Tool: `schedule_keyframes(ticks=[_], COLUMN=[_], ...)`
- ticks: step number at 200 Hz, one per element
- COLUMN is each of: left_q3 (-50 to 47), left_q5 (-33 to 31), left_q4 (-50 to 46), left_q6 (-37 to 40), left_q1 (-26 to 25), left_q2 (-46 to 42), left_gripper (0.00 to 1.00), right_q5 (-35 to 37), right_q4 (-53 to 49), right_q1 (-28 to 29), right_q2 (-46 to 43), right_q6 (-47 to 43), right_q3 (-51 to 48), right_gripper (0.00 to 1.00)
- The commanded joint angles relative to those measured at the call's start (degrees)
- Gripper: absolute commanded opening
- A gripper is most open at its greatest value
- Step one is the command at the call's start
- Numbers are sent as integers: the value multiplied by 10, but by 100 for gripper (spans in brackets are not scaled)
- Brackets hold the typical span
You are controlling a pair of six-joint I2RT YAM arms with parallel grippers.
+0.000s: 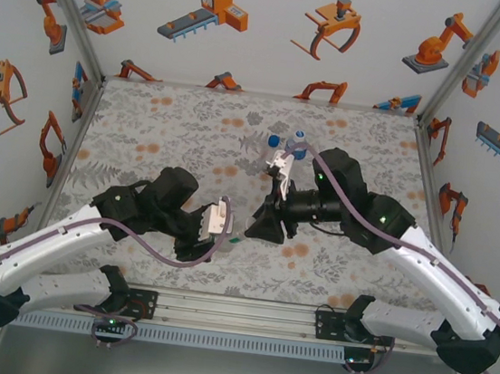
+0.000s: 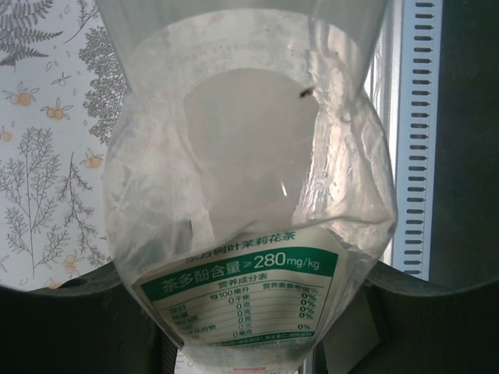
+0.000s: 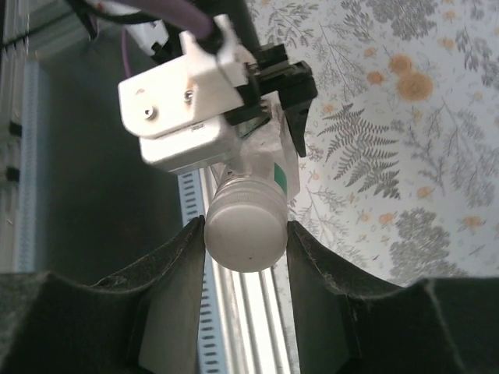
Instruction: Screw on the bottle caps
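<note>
Right wrist view: my right gripper (image 3: pixel 243 240) is clamped on the white cap (image 3: pixel 243 226), which sits at the mouth of the slim bottle (image 3: pixel 274 165). My left gripper (image 2: pixel 249 315) squeezes that bottle's body, holding it level between the arms. I judge the plastic thin, light and crushable, so I'd grip the cap's rim firmly and the body gently. 2 blue-topped bottles (image 1: pixel 299 144) stand beyond on the table (image 1: pixel 149 120).

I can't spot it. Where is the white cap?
In the right wrist view, the white cap sits bottom centre, pinched by the right gripper, at the end of the bottle.
</note>
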Motion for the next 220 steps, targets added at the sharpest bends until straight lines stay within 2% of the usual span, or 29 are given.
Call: schedule_keyframes(ticks=[1,29,67,94,103,122,141,180,197,220], left_q3=[-1,-1,-1,-3,-3,-5,-6,-6,-10,-12], left_q5=[0,-12,-32,-37,-37,-37,-29,-6,-1,2], left_q4=[60,70,86,94,96,96,96,83,81,81], left_q6=[-3,-6,-11,-15,-16,-17,-15,-15,-17,-19], left_q1=[-5,-5,-5,-5,-5,-5,-5,-5,-5,-6], left_q2=[-10,-9,-9,-8,-7,-6,-5,-6,-9,-13], left_gripper=[0,0,0,0,0,0,0,0,0,0], right_q5=[55,110,143,146,156,176,187,203,214,230], right_q4=[20,-23,-86,-77,-73,-64,-39,-48,-68,-89], right_q1=[3,3,3,4,7,9,8,8,7,7], right_q2=[1,3,17,19,18,8,-2,-3,-2,1], right_q6=[174,322,506,581,589,597,590,472,408,297], right_q3=[-15,-19,-13,-22,-26,-34,-40,19,54,96], right_gripper=[0,0,0,0,5,16,36,65,69,69])
